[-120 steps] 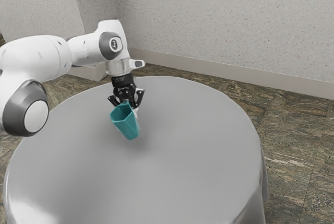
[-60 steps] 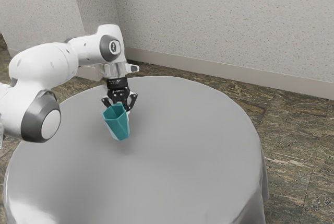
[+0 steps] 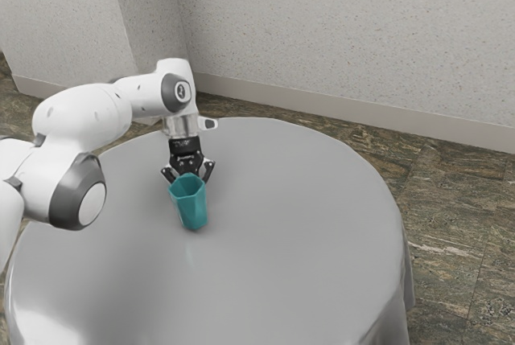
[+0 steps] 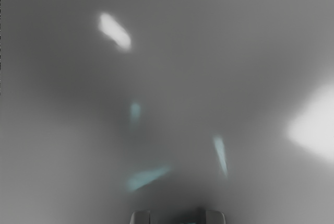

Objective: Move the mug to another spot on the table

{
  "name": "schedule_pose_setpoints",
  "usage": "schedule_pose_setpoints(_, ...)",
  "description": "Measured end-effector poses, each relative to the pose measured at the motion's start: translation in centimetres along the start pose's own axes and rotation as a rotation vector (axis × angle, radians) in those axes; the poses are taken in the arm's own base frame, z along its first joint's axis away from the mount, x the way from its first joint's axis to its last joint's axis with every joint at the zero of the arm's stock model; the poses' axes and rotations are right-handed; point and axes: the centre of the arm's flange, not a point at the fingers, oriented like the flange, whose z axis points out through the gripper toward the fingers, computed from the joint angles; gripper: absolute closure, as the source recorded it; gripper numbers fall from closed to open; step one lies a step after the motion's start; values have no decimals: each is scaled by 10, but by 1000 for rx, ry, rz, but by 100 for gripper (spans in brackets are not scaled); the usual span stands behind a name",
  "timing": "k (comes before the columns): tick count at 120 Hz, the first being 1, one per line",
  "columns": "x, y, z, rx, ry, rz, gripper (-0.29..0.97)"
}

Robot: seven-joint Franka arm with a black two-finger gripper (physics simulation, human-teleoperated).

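Note:
A teal mug [image 3: 190, 204] is held just above the round grey table [image 3: 306, 224], toward the exterior view's left. My black gripper [image 3: 187, 178] hangs straight above it, its fingers closed on the mug's rim. The mug's base is still a little above the tabletop, with a faint reflection under it. In the wrist view the grey table [image 4: 172, 67] lies below my hand, with faint teal reflections [image 4: 147, 177] on it, and a sliver of the mug [image 4: 180, 221] shows between the fingertips [image 4: 140, 216].
The table's grey cloth spreads wide toward the exterior view's right and front. A speckled wall with a pale baseboard [image 3: 362, 108] runs behind the table. Stone-patterned floor [image 3: 459, 200] surrounds it.
My hand carried the mug toward the exterior view's left, then lowered it. The mug was tilted and lifted a second ago; it is nearly upright, still held above the tabletop now.

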Motion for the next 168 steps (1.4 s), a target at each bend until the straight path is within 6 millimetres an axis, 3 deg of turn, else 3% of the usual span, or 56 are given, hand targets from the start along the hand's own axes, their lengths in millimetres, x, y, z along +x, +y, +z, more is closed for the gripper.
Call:
schedule_pose_setpoints(32, 3, -1, 7, -1, -11, -12, 70)
schedule_pose_setpoints(64, 3, 1, 10, -16, -20, -17, 25)
schedule_pose_setpoints(84, -1, -1, 2, -26, -15, -19, 11)
schedule_pose_setpoints(98, -15, -2, -24, -47, 11, -14, 6)
schedule_pose_setpoints(112, -50, -4, -77, -90, 67, 7, 4)
schedule_pose_setpoints(118, -83, -4, -103, -110, 82, 26, 3)
schedule_pose_setpoints(124, -118, 13, -122, -81, 114, 78, 2)
schedule_pose_setpoints(132, -155, 33, -131, -1, 156, 151, 2)
schedule_pose_setpoints(139, -179, 27, -134, 51, 178, 178, 1)
schedule_pose_setpoints(148, -194, 18, -145, 92, 214, 233, 1)
schedule_pose_setpoints(161, -248, 33, -181, 140, 310, 428, 1)
schedule_pose_setpoints(168, -271, 32, -197, 165, 352, 511, 0)
